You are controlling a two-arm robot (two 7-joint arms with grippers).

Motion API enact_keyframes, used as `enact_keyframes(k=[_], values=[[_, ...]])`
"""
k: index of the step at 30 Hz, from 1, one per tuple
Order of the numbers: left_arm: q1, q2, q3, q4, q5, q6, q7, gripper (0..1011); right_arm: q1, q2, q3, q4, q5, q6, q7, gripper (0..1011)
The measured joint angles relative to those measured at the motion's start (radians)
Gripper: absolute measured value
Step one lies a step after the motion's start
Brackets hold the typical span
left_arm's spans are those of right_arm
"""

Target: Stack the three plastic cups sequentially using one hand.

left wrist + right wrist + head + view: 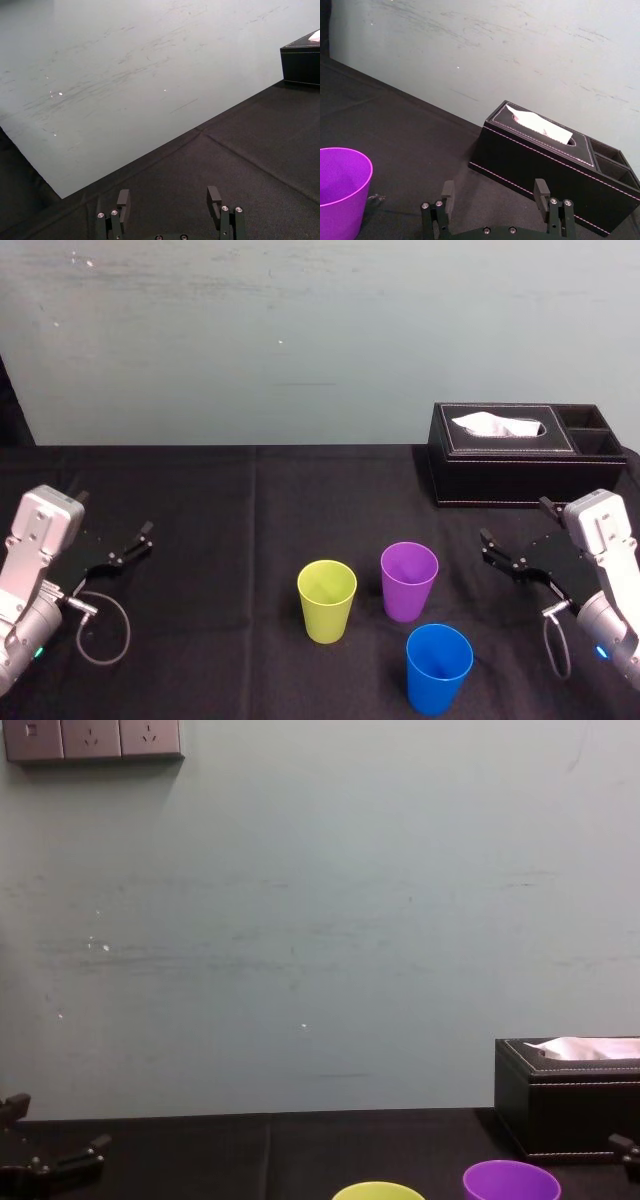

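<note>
Blue cup (pixel 439 668), purple cup (pixel 409 580), yellow-green cup (pixel 327 600) upright, separate, leftward of right tool (pixel 515 522) — spread, empty. Stacking not begun — next, likely closing on one rim. Left tool (pixel 115 515) spread, parked well apart.

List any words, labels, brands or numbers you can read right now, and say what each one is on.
Nothing here can be read as text.
Yellow-green cup, purple cup, blue cup: plain, no print.
Tissue box: stitching only, no lettering.
Wall sockets: any marks are too small to read.
Left gripper and right gripper, fingers open: no legible label.
</note>
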Motion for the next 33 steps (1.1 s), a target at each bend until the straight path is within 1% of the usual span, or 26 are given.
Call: enact_keyframes(k=[16, 22, 26, 29, 30, 32, 33], values=[[0.000, 0.000, 0.000, 0.000, 0.000, 0.000, 0.000, 1000, 0.000, 0.000, 0.000, 0.000, 0.000, 0.000, 0.000, 1004], [0.000, 0.000, 0.000, 0.000, 0.000, 0.000, 0.000, 1000, -0.020, -0.004, 0.020, -0.021, -0.004, -0.003, 0.001, 1004], [0.000, 0.000, 0.000, 0.000, 0.000, 0.000, 0.000, 1000, -0.045, 0.002, 0.037, -0.053, -0.001, -0.004, 0.004, 1004], [0.000, 0.000, 0.000, 0.000, 0.000, 0.000, 0.000, 1000, -0.076, 0.016, 0.056, -0.094, 0.012, 0.003, 0.014, 1004], [0.000, 0.000, 0.000, 0.000, 0.000, 0.000, 0.000, 1000, -0.099, 0.028, 0.069, -0.123, 0.024, 0.010, 0.022, 1004], [0.000, 0.000, 0.000, 0.000, 0.000, 0.000, 0.000, 1000, -0.122, 0.042, 0.081, -0.150, 0.036, 0.015, 0.031, 1004], [0.000, 0.000, 0.000, 0.000, 0.000, 0.000, 0.000, 1000, -0.148, 0.057, 0.095, -0.178, 0.052, 0.018, 0.043, 1004]])
